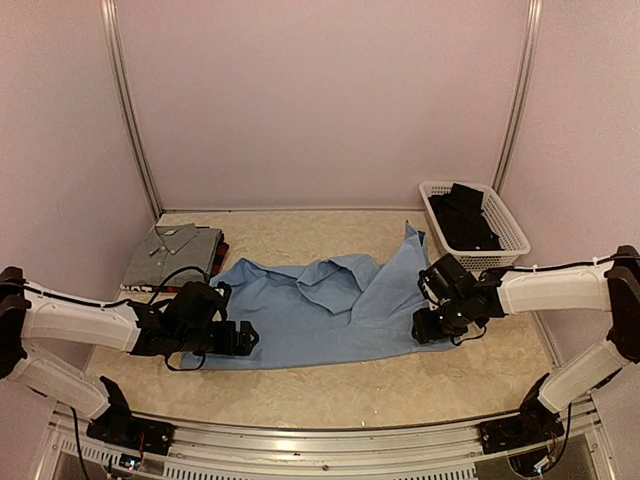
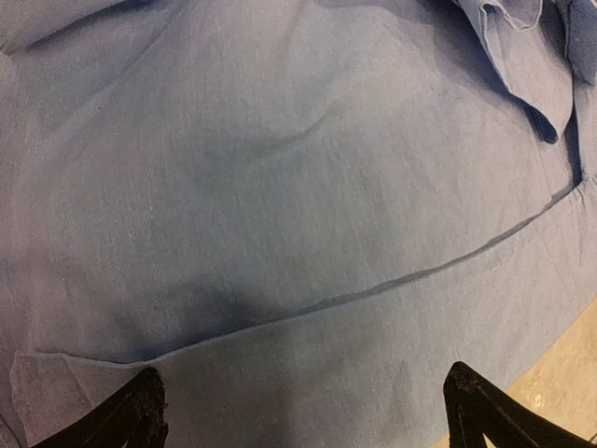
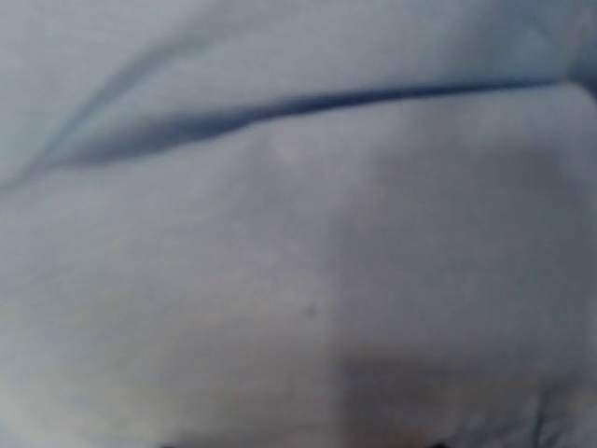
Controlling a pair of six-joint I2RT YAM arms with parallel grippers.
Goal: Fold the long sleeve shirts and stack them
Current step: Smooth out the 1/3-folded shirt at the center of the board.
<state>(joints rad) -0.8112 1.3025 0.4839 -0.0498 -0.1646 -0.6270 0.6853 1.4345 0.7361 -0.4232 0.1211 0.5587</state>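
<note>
I see the light blue shirt (image 1: 320,310) lying left-to-right on the table (image 1: 400,392) between both arms, the left gripper (image 1: 245,338) spread wide over its left end, the right gripper (image 1: 428,328) at its right edge, perhaps pinching cloth, I cannot tell.

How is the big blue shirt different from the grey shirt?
The blue shirt lies spread out and wrinkly in the middle of the table; the grey shirt is folded into a neat rectangle in the far left corner. The blue shirt covers much more of the table than the grey shirt does. Both shirts have collars.
</note>
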